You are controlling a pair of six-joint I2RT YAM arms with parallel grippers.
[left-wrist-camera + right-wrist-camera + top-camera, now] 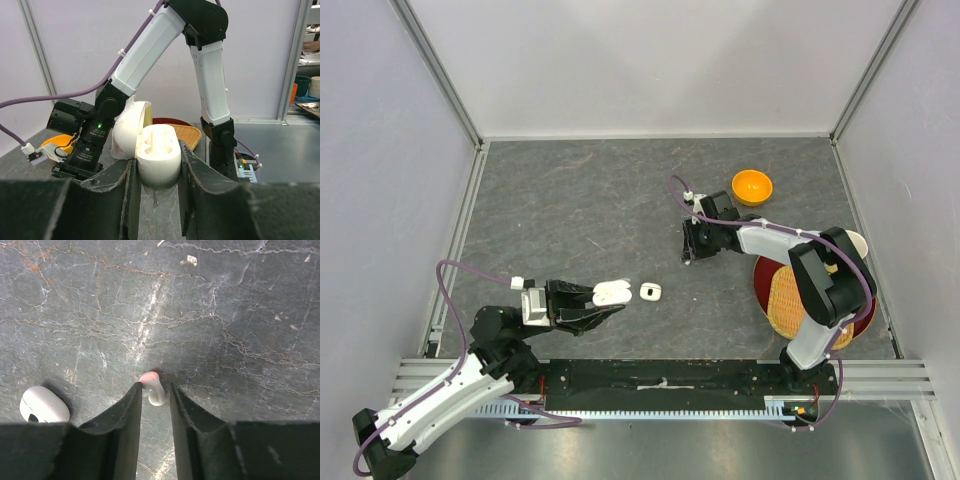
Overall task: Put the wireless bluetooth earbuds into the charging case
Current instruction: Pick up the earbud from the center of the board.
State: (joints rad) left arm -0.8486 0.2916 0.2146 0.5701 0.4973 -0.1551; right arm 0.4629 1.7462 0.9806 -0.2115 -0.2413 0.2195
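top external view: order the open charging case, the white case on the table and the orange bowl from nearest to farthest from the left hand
1. open charging case: clamped in the left hand itself.
2. white case on the table: just to the right of the hand, apart from it.
3. orange bowl: far right, near the back wall.

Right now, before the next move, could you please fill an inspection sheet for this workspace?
Surface: grey stone-pattern table, scuffed.
Job's things: open charging case, sockets empty; one earbud lying on the table; small white rounded piece beside the case.
Clutter: orange bowl; woven tray on red plate.
Grippers: left gripper shut on the case; right gripper straddles the earbud, grip unclear.
Cables: purple cables loop along both arms.
Surroundings: pale walls, metal frame.
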